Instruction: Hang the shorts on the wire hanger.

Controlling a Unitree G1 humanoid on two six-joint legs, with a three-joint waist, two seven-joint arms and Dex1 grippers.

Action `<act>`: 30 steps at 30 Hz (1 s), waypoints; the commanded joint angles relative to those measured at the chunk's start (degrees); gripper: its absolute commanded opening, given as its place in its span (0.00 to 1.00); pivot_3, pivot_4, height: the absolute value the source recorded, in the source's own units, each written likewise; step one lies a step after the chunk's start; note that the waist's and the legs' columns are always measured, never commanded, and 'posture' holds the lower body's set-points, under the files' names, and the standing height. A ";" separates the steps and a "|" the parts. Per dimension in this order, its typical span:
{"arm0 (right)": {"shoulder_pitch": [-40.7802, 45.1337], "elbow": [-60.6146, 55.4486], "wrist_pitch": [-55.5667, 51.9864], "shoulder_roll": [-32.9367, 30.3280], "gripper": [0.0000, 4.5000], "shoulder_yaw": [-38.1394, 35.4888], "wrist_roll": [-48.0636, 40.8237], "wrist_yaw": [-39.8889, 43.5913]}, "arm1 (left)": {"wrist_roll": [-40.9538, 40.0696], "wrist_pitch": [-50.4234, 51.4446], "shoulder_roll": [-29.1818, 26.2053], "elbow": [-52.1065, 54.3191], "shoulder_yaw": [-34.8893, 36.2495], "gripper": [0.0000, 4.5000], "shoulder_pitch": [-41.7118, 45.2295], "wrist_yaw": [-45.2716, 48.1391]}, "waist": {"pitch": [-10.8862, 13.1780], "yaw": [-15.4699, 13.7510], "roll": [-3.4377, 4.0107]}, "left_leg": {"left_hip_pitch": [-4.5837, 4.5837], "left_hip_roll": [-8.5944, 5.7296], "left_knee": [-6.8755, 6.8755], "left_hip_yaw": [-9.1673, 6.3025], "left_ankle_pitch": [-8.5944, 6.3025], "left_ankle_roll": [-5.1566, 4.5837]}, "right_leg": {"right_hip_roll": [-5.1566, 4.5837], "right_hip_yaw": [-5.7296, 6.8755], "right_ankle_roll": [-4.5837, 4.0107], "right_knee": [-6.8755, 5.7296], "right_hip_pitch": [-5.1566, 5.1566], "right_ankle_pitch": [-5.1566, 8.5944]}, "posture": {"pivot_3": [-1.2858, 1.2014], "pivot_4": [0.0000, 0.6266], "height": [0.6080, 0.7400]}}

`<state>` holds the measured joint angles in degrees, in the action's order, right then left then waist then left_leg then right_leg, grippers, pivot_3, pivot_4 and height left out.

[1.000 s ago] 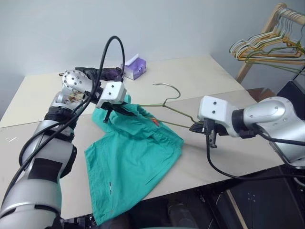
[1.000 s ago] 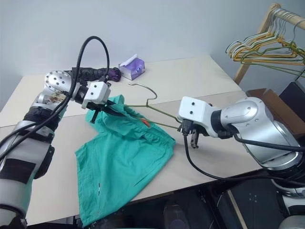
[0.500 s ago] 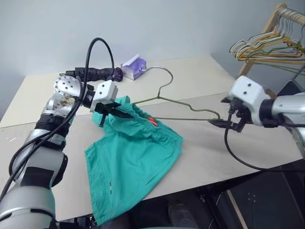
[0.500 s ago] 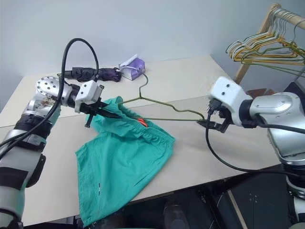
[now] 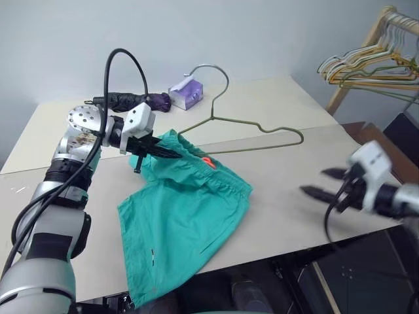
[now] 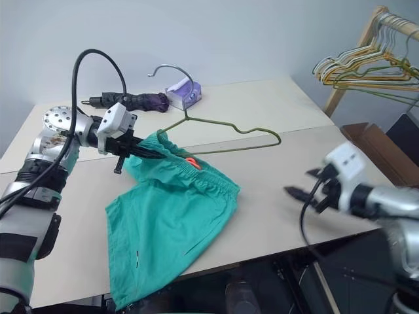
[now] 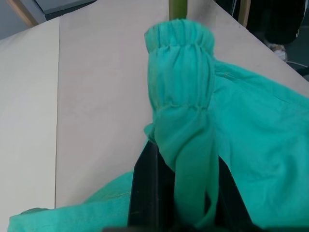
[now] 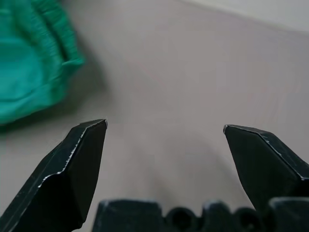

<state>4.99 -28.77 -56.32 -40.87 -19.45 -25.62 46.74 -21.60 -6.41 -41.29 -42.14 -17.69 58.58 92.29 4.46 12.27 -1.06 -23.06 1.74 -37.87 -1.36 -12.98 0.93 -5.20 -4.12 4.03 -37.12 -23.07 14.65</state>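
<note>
The teal-green shorts [image 5: 183,209] lie spread on the beige table [image 5: 281,98], with one leg drooping over the front edge. My left gripper [image 5: 175,154] is shut on the bunched elastic waistband [image 7: 186,96] and lifts it a little off the table. The wire hanger [image 5: 260,127] has one end tucked into that waistband. It reaches out to the right above the table, its hook [image 5: 209,66] standing up. My right gripper [image 5: 321,183] is open and holds nothing. It hovers over the table's front right, apart from the hanger and the shorts [image 8: 34,72].
A purple tissue pack [image 5: 186,91] and a dark folded umbrella [image 5: 131,100] lie at the back of the table. A wooden rack with several bunched hangers [image 5: 370,62] stands at the right. A brown box [image 6: 376,140] sits below it.
My right gripper has opened, let go of the hanger's right end and swung right and down toward the table's front. The hanger has tipped so its hook stands up. The left gripper keeps its grip.
</note>
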 commanded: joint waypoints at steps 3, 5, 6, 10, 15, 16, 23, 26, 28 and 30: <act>1.89 -1.23 0.49 9.70 1.00 5.87 -3.71 -6.06 | -0.69 1.51 -0.77 2.30 2.48 0.00 1.39 0.21 | 0.00 0.05 0.01 | 0.16 0.08 0.02 -0.05 0.00 0.00 | 0.11 0.03 0.00 0.01 0.12 0.01 | 0.44 0.10 1.00; 3.04 0.59 -0.11 12.46 1.00 8.57 -3.95 -7.65 | -0.64 1.92 -0.77 2.95 2.65 0.00 1.07 0.21 | 0.00 -0.06 0.00 | 0.11 0.07 0.03 -0.05 0.00 0.00 | 0.10 0.03 -0.01 0.03 0.10 0.00 | 0.44 0.11 1.00; 3.65 1.71 0.08 13.72 1.00 10.36 -3.85 -8.22 | -0.65 2.22 -0.76 3.43 2.75 0.00 0.87 0.21 | 0.00 -0.10 0.00 | 0.09 0.07 0.03 -0.04 0.00 0.00 | 0.09 0.03 -0.01 0.05 0.10 0.00 | 0.44 0.11 1.00; 5.83 4.89 0.05 16.95 1.00 14.73 -3.89 -9.82 | -0.78 3.02 -0.94 4.62 2.90 0.00 0.29 0.21 | 0.00 -0.40 0.00 | -0.08 0.04 0.02 -0.07 -0.01 -0.01 | 0.06 0.06 -0.01 0.07 -0.03 0.00 | 0.45 0.12 1.00; 9.68 8.86 -2.06 21.40 0.91 16.72 -4.37 -13.51 | -0.64 3.54 -1.16 5.14 3.12 0.00 -0.02 0.21 | 0.01 -0.46 0.01 | -0.08 0.02 0.02 -0.09 -0.01 -0.02 | 0.05 0.06 -0.01 0.05 -0.02 0.00 | 0.45 0.13 1.00; 10.02 9.30 -1.88 21.83 0.88 16.75 -4.67 -13.51 | -0.62 3.66 -1.19 5.35 3.21 0.00 -0.15 0.21 | 0.01 -0.48 0.01 | -0.07 0.03 0.02 -0.09 -0.01 -0.02 | 0.05 0.07 -0.01 0.04 -0.02 0.00 | 0.45 0.13 1.00; 8.48 8.35 -2.16 20.31 0.35 12.89 -7.67 -14.02 | -0.22 4.37 -2.23 7.03 4.34 0.00 -2.42 0.21 | 0.01 -0.50 0.01 | -0.09 0.03 0.02 -0.12 -0.02 -0.03 | 0.05 0.08 -0.01 0.04 -0.01 0.00 | 0.45 0.13 1.00; 7.73 8.16 -1.70 18.01 0.12 11.13 -8.37 -13.97 | 0.39 4.62 -2.70 6.89 5.18 0.00 -3.20 0.21 | 0.03 -0.58 0.01 | -0.09 0.03 0.02 -0.12 -0.02 -0.04 | 0.06 0.09 -0.01 0.06 -0.01 0.00 | 0.45 0.14 1.00; 7.80 8.39 -1.50 16.57 0.00 9.89 -8.92 -14.06 | 0.76 4.69 -3.21 6.69 5.49 0.00 -3.60 0.21 | 0.03 -0.64 0.01 | -0.08 0.02 0.02 -0.11 -0.02 -0.04 | 0.05 0.09 -0.01 0.06 0.00 0.00 | 0.45 0.14 1.00; 8.41 8.91 -1.36 15.01 0.00 8.40 -9.53 -14.24 | 1.31 4.41 -4.08 6.30 5.54 0.00 -4.03 0.21 | 0.03 -0.63 0.01 | -0.06 0.03 0.02 -0.11 -0.02 -0.04 | 0.06 0.09 -0.01 0.05 0.01 0.00 | 0.45 0.14 1.00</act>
<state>12.71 -19.17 -58.18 -24.31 -7.75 -34.69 33.04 -20.34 -2.20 -42.92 -36.46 -14.72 53.78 92.30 4.50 11.64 -1.05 -23.12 1.77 -37.85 -1.48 -13.00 0.89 -5.13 -4.03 4.02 -37.07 -23.06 14.65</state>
